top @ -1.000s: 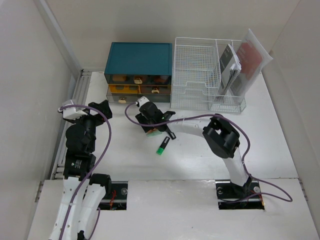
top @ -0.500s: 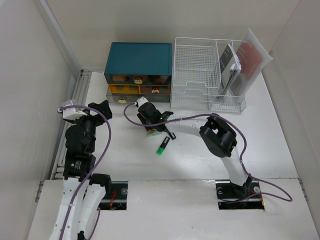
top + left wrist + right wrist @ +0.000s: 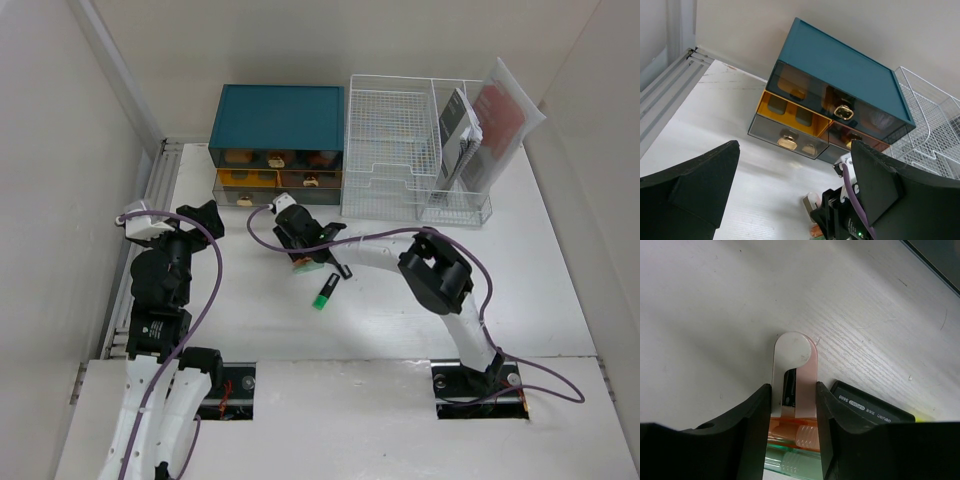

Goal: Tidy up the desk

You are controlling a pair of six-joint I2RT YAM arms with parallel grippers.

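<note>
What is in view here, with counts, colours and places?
desk: 1, white, under everything
drawer box: 1, teal, far edge, lower-left drawer pulled out
wire rack: 1, white, right of the box
booklets: 2, grey and dark red, upright in the rack's right end
marker: 1, green and black, mid-desk
plastic piece: 1, pink and white, on the desk
pen: 1, black, beside the plastic piece
left gripper: 1, black, open, facing the drawer box
right gripper: 1, black, shut on the plastic piece

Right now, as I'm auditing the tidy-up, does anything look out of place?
Yes. The lower-left drawer of the teal drawer box stands pulled out, unlike its neighbours, and a green marker lies loose on the desk.
</note>
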